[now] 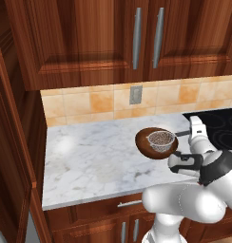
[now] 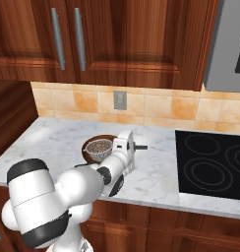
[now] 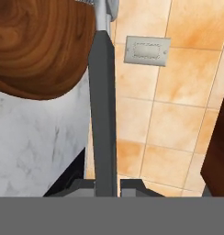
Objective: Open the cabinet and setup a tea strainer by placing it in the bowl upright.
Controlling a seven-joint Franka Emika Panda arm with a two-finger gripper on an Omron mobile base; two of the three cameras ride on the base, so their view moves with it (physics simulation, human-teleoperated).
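Nearest the base, the white arm reaches forward over the marble counter (image 1: 89,161). Its pincer (image 3: 107,183) is closed on the dark handle of the tea strainer (image 1: 161,140), the bar running straight out from between the fingertips in the hand view. Just beyond the pincer, the strainer's mesh basket is held upright above the dark-brown bowl (image 2: 90,150), which rests on the counter left of the black cooktop (image 2: 213,165). Behind it, a grey wall outlet (image 2: 120,100) is set in the orange tile backsplash, and wooden wall cabinets (image 1: 89,38) hang above.
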